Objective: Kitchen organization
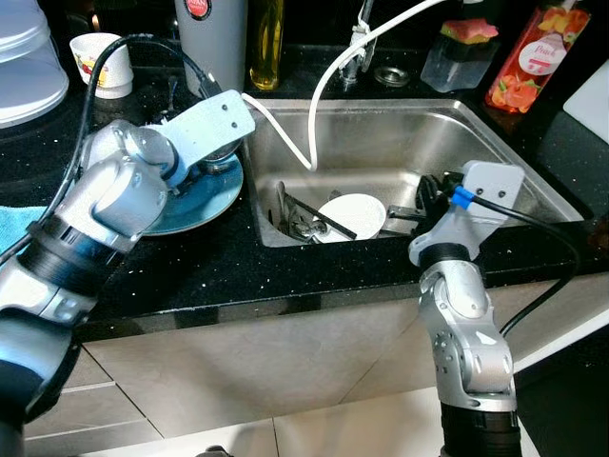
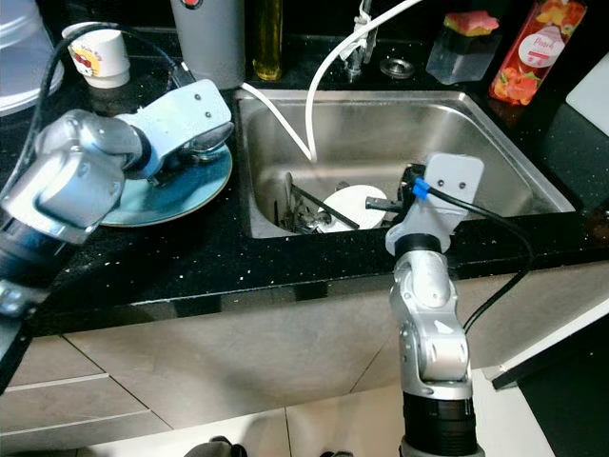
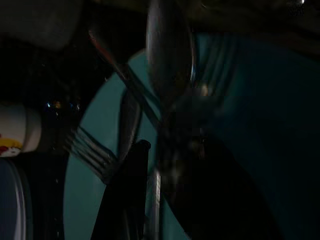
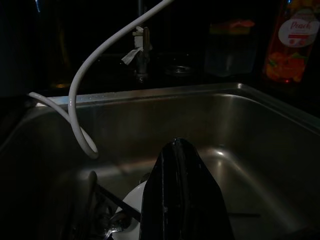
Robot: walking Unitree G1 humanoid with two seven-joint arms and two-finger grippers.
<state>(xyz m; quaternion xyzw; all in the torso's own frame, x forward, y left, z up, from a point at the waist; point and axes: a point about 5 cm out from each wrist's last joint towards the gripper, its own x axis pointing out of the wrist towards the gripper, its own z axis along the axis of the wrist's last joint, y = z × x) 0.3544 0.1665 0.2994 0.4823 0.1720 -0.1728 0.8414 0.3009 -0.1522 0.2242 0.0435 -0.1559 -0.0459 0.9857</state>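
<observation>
Kitchen tidy-up partly done: the left tool (image 3: pixel 132 200) hovers over cutlery (image 3: pixel 107 150) on the blue plate (image 1: pixel 205 205) on the bench (image 1: pixel 190 271), its grip unclear. The right tool (image 4: pixel 182 200), fingers together and empty, faces the sink (image 1: pixel 476 129), where a white bowl (image 1: pixel 357 214) and utensils (image 1: pixel 300 224) wait.

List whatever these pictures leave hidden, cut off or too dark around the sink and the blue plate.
- Left gripper fingertips: head views, hidden behind its own wrist housing over the blue plate.
- Cutlery on the plate: left wrist view, too dark to count the pieces.
- Utensils beside the white bowl in the sink: head views, front wall cuts them off.
- Right gripper: right wrist view, dark, fingers merge.
</observation>
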